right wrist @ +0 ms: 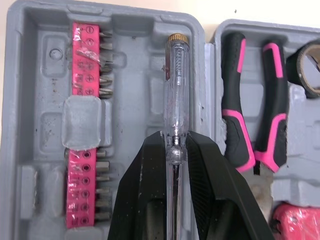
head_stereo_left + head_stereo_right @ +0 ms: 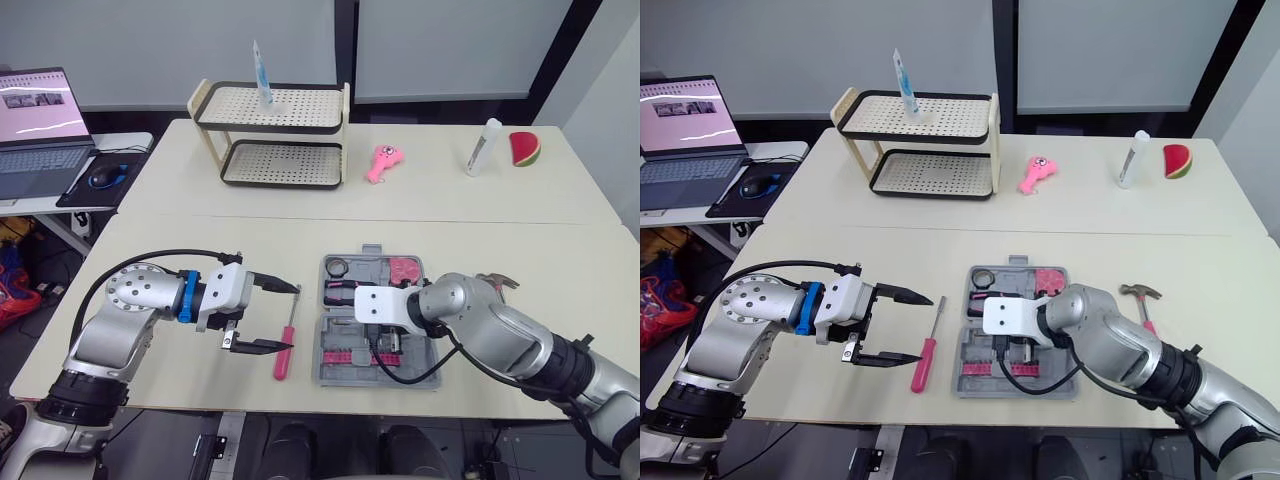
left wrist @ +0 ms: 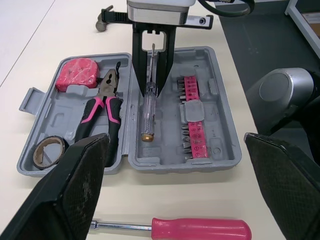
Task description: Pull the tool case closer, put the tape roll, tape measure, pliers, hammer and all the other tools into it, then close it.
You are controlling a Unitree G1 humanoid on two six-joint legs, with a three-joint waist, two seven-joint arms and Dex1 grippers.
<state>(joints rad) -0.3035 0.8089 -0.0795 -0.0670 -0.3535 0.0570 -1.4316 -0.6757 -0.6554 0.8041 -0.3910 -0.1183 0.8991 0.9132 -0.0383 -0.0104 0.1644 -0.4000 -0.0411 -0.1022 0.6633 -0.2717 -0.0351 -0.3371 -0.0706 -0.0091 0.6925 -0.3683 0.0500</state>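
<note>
Grey case (image 1: 134, 65), clear screwdriver (image 1: 176, 100) clamped between right jaws, perhaps touching it

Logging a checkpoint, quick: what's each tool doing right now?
Left tool: open, holding nothing.
Right tool: shut on the clear-handled screwdriver, over the tool case.

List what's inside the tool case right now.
The tool case holds the tape roll, tape measure, pliers, a pink bit rack and a clear-handled screwdriver pinched by the right gripper. Whatever lies under those tools is covered.
</note>
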